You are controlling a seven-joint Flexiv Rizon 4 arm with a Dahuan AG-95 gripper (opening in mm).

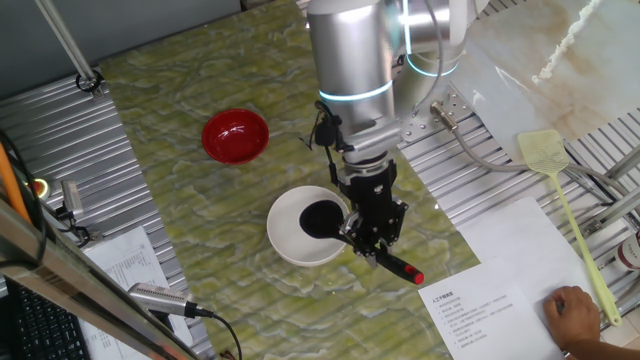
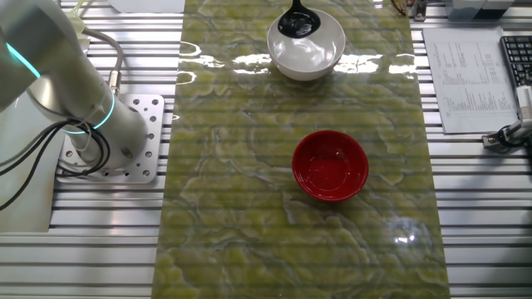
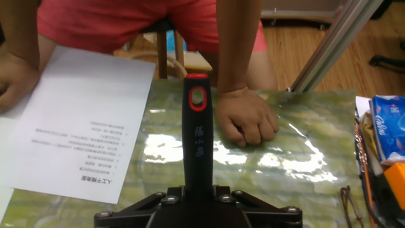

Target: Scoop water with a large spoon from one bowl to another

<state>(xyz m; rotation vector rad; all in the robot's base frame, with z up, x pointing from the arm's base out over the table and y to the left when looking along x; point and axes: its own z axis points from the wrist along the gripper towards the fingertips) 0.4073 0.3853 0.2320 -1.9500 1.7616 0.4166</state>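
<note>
The silver arm comes down from the top edge of one fixed view and stands almost upright over the green marbled mat. Its black gripper hangs at the right rim of the white bowl. The white bowl serves here as the landmark.

The gripper is closed on the handle of the large spoon. The round black head of the spoon lies inside the white bowl, and the handle goes out over the right rim, with its red tip beyond the bowl, pointing toward a sheet of paper. The water cannot be made out clearly in any view; the inside of the white bowl looks only pale.

One fixed view shows the gripper and the handle, which the other fixed view cuts off at its top edge. The other fixed view shows only the spoon head in the white bowl, and the red bowl well apart from it, nearer to the camera on the same mat. The arm's base stands to the left of the mat there.

The hand view looks along the black handle to its red end. Behind it a person's fist rests on the mat. A yellow-green fly swatter lies far to the right of the white bowl.
</note>
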